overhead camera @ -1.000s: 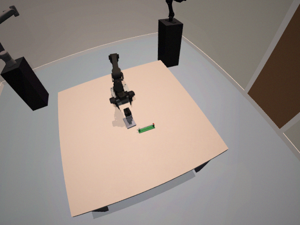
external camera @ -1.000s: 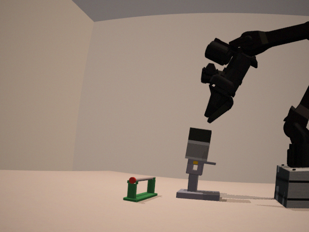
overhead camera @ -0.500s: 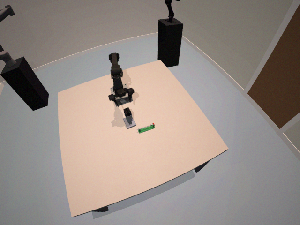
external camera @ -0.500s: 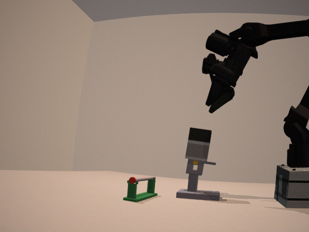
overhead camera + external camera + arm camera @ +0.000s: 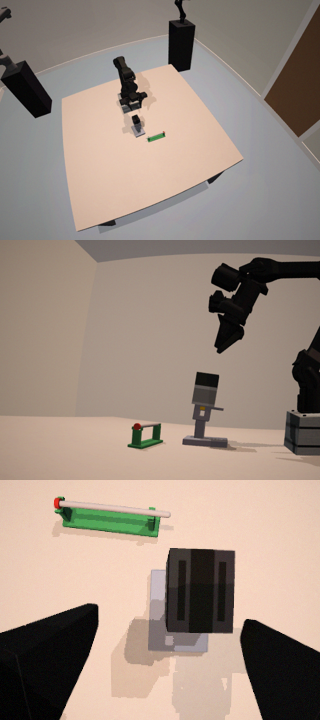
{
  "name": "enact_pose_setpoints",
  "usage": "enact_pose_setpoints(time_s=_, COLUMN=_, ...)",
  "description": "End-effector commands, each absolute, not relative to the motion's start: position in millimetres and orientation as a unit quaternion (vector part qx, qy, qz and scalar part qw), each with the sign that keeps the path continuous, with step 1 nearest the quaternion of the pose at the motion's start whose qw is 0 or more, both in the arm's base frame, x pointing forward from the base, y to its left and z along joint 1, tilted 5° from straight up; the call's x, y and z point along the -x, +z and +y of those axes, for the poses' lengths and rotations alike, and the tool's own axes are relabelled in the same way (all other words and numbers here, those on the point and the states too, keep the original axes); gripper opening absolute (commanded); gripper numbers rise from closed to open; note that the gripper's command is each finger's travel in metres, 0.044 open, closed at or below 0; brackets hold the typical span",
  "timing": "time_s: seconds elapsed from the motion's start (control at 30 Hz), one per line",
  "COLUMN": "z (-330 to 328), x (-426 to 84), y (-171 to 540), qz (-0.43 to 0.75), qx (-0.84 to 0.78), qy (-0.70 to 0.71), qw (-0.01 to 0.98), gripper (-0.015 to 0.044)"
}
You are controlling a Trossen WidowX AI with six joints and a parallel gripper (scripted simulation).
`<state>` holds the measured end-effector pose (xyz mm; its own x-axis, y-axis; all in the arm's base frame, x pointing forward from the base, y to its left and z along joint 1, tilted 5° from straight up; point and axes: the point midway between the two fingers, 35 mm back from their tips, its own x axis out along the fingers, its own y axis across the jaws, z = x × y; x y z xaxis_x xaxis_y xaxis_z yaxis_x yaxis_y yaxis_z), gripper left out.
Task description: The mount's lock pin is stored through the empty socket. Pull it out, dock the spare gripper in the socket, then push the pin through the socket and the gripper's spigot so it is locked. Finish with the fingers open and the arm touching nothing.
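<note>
The spare gripper (image 5: 135, 119) (image 5: 206, 380) (image 5: 201, 590), a block with a black top and grey lower part, sits on the mount's socket (image 5: 196, 413), leaning slightly. A yellow patch shows above a pale square opening in the socket. The mount's grey base (image 5: 140, 134) (image 5: 202, 441) (image 5: 157, 586) stands on the table. The lock pin (image 5: 137, 426) (image 5: 115, 507), white with a red head, lies across the two posts of the green rack (image 5: 156, 137) (image 5: 151, 443) (image 5: 107, 523), outside the socket. My gripper (image 5: 136, 108) (image 5: 218, 349) (image 5: 171, 622) is open and empty, above the spare gripper and apart from it.
The arm's grey base block (image 5: 306, 435) stands on the table behind the mount. The green rack lies beside the mount. Black pedestals (image 5: 180, 46) (image 5: 28, 90) with other arms stand on the floor beyond the table (image 5: 155, 175).
</note>
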<state>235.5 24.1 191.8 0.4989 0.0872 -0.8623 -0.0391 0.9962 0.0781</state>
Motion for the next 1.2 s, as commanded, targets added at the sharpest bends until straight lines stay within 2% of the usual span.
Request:
enact_pose_setpoints(time_s=0.0, z=50, x=-226, y=196, qz=0.499, qx=-0.024, qy=0.035, qw=0.866, gripper=0.0204)
enact_pose_setpoints(time_s=0.03, z=57, x=-223, y=197, qz=0.499, qx=-0.024, qy=0.035, qw=0.866, gripper=0.0180)
enact_pose_setpoints(time_s=0.27, z=99, x=-199, y=204, qz=0.486, qx=-0.027, qy=0.038, qw=0.872, gripper=0.0180)
enact_pose_setpoints(time_s=0.5, z=105, x=-202, y=205, qz=0.492, qx=-0.015, qy=0.043, qw=0.870, gripper=0.0180)
enact_pose_setpoints(time_s=0.8, z=121, x=-257, y=201, qz=0.541, qx=0.189, qy=0.130, qw=0.809, gripper=0.0180)
enact_pose_setpoints(time_s=1.17, z=127, x=-346, y=151, qz=0.549, qx=0.487, qy=0.342, qw=0.587, gripper=0.0180)
